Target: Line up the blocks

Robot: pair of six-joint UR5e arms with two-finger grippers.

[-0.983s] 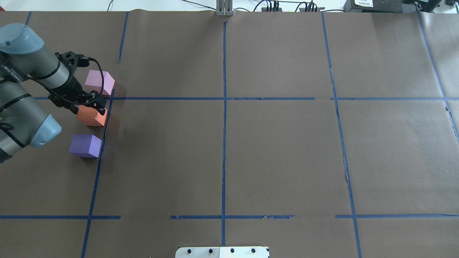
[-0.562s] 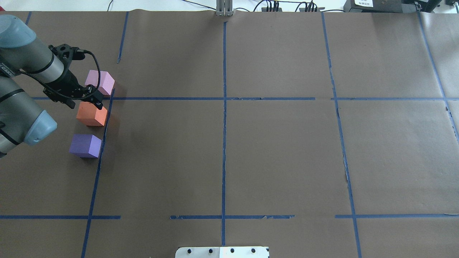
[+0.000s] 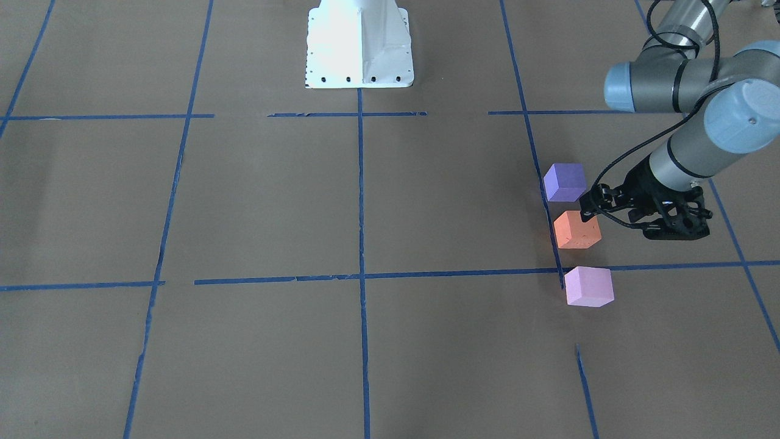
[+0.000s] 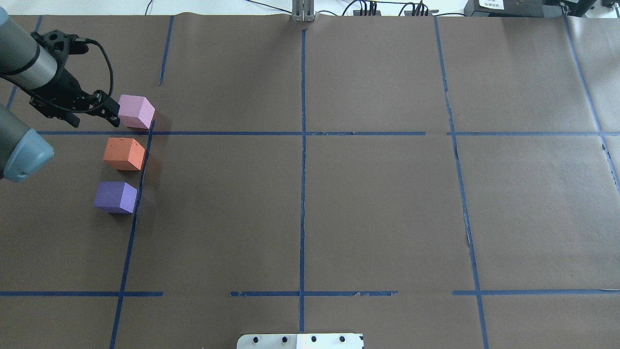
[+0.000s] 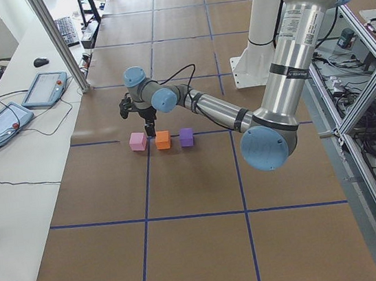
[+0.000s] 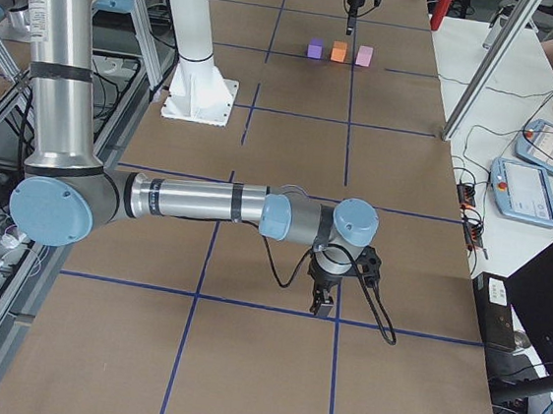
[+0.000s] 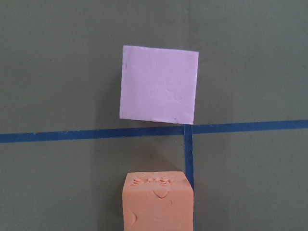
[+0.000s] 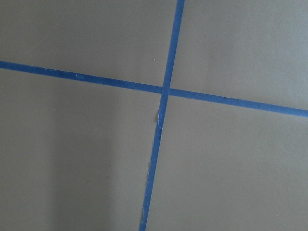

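Three cubes stand in a row along a blue tape line at the table's left side: pale pink point(image 4: 137, 111), orange point(image 4: 124, 153), blue-violet point(image 4: 115, 197). They stand apart with small gaps. My left gripper point(image 4: 112, 114) is open and empty, raised just left of the pink cube and touching no cube. In the front view it point(image 3: 590, 206) hangs beside the orange cube point(image 3: 576, 230). The left wrist view looks down on the pink cube point(image 7: 159, 84) and the orange cube point(image 7: 158, 202). My right gripper point(image 6: 323, 306) shows only in the exterior right view, low over bare table; it is empty, but I cannot tell whether it is open.
Brown paper with a blue tape grid point(image 4: 302, 145) covers the table. The white robot base point(image 3: 359, 42) stands at the near middle edge. Tablets point(image 5: 2, 123) and a metal post point(image 5: 57, 40) are beyond the far edge.
My left gripper has let go of the orange cube and moved up and away towards the far left. All three cubes have stayed in place.
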